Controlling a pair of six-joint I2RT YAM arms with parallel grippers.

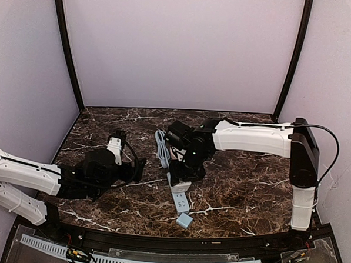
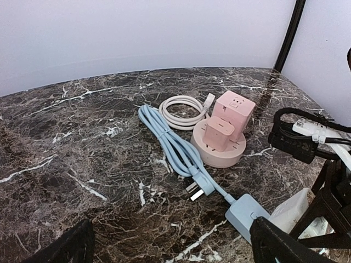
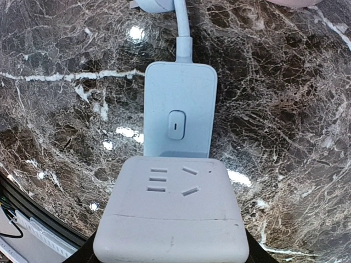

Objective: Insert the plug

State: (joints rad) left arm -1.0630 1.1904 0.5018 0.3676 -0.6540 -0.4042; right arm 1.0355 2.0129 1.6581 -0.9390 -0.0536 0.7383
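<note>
My right gripper (image 1: 182, 176) is shut on a white cube adapter (image 3: 170, 213) with socket slots on its upper face. It holds the cube just above the switch end of a light-blue power strip (image 3: 180, 109), which lies flat on the marble table; the cube's prongs are hidden. The strip (image 1: 181, 201) runs toward the near edge. Its blue cable (image 2: 170, 139) and bare plug (image 2: 196, 189) lie to its left. My left gripper (image 2: 173, 249) is open and empty, low over the table and left of the strip, facing it.
A pink cube adapter (image 2: 235, 109) sits on a round pink socket base (image 2: 219, 150), with a coiled white cable (image 2: 178, 112) beside it. A small grey-blue cube (image 1: 184, 220) lies near the table's front edge. Walls enclose the back and sides.
</note>
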